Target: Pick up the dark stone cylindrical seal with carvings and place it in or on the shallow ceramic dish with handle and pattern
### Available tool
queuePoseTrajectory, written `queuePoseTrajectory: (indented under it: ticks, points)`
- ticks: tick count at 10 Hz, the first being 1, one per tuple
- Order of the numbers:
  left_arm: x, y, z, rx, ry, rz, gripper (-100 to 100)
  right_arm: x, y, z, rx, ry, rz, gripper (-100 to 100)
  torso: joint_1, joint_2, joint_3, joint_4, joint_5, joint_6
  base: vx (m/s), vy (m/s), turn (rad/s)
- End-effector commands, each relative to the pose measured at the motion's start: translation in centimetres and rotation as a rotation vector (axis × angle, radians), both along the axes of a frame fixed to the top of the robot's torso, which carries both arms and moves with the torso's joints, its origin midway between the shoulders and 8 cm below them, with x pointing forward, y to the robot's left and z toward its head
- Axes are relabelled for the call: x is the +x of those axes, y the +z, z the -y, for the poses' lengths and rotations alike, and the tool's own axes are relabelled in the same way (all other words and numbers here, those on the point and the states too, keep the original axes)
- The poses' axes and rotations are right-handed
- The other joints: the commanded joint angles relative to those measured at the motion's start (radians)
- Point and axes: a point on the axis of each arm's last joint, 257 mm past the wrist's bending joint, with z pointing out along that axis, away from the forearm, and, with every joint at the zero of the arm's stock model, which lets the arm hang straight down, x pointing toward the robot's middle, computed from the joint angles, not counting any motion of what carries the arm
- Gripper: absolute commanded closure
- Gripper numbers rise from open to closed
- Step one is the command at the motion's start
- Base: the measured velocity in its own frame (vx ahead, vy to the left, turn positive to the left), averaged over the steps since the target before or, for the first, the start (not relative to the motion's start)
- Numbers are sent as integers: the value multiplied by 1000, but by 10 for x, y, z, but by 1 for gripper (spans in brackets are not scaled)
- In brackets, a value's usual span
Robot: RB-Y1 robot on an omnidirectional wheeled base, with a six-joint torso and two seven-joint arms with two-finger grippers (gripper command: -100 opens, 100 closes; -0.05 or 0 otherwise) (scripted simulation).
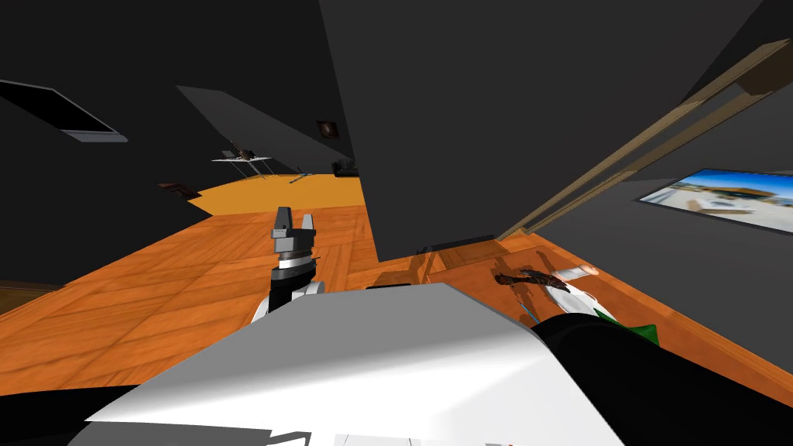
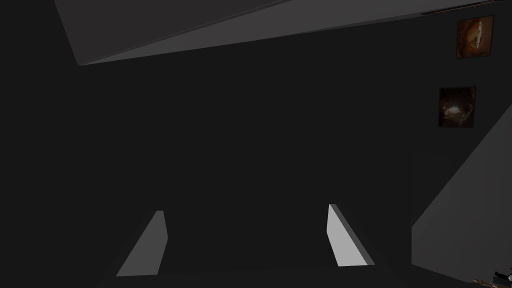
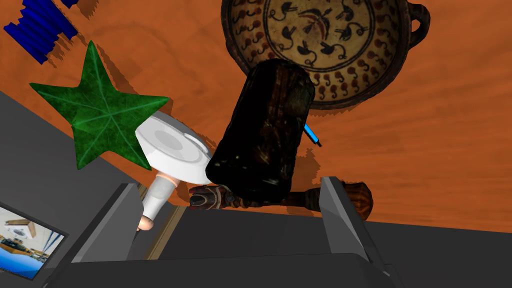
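My right claw [image 3: 227,182] was spread wide, its 2 blades standing well apart and pinching nothing. The dark seal [image 3: 262,130] lay tilted in front of it, with its near end between my 2 fingertips [image 3: 334,200] and a clear gap to each blade. Its far end crossed the rim of the patterned dish [image 3: 360,75]. I could not tell whether the seal rested on that rim or hung above it.

The dish sat on the orange wooden table [image 3: 425,150], further in from the table's edge than the seal, and I saw 1 loop handle on its side.

By my count there was 1 seal and 1 dish. There was also 1 green star-shaped leaf [image 3: 100,112] lapping over the table's edge, and 1 white round piece on a pale stem [image 3: 172,147] just beside the leaf and the seal. 1 blue ribbed thing [image 3: 37,30] lay beyond the leaf, 1 thin blue stick [image 3: 312,135] poked out from behind the seal, and 1 brown carved piece [image 3: 357,197] lay along the table's edge, right under my fingertips.

My left claw [image 1: 296,214] stood upright over the wooden floor ahead of me, away from the table. Its 2 blades were also parted and held nothing.
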Motion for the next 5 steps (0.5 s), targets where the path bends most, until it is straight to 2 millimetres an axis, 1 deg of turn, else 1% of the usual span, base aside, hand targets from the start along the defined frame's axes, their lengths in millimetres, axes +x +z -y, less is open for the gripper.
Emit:
queuePoseTrajectory:
  ticks: [1,2,4,5]
  points:
    - [0,0,0,0,0,0,0,10,14,7,-6,4,3,-100,0,0,0,0,0,0,-28,15,-30]
    - [0,0,0,0,0,0,0,10,14,7,-6,4,3,-100,1,1,1,0,0,0,-37,17,-14]
    - [0,0,0,0,0,0,0,21,26,13,-9,8,6,-100,1,2,1,0,0,0,-36,15,-18]
    - [0,0,0,0,0,0,0,21,26,13,-9,8,6,-100,1,2,1,0,0,0,-28,9,-8]
